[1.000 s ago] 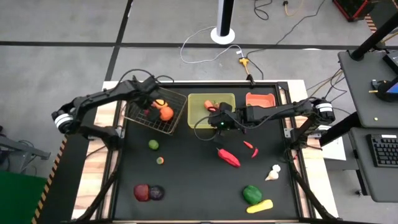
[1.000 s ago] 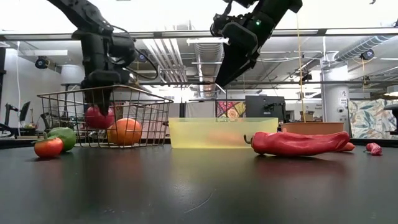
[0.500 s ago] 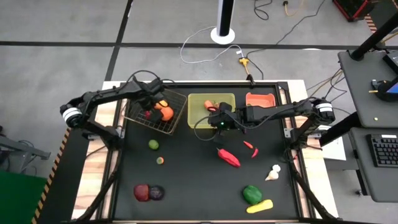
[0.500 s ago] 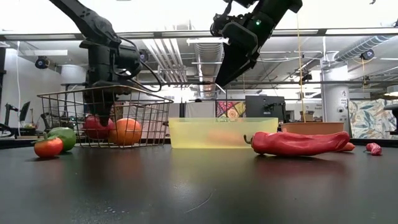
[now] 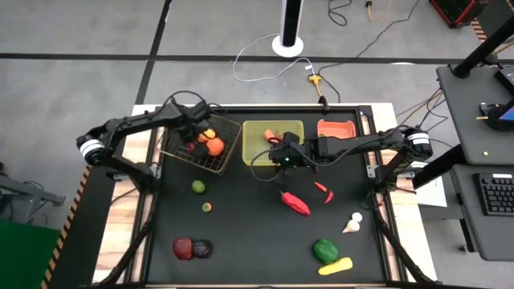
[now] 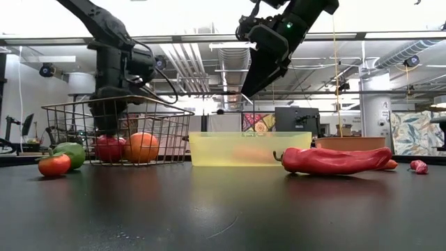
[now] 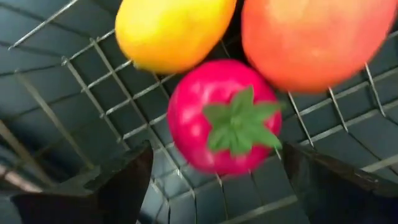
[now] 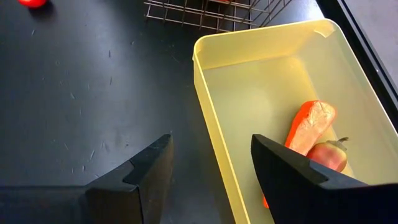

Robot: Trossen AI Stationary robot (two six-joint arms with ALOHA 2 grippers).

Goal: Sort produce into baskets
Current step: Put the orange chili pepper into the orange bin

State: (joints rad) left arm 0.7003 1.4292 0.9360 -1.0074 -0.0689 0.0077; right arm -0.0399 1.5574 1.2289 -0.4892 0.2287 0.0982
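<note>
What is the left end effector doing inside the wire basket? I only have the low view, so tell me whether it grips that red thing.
Observer: No. In the left wrist view the left end effector is open, and the tomato lies on the wire basket floor between its fingers, not gripped.
Operator: List what else is in there.
Observer: A lemon sits beside the tomato and the orange fruit; your view hides it.
Operator: Now check the yellow tray.
Observer: The right wrist view shows a carrot and a small reddish piece lying together in the tray.
</note>
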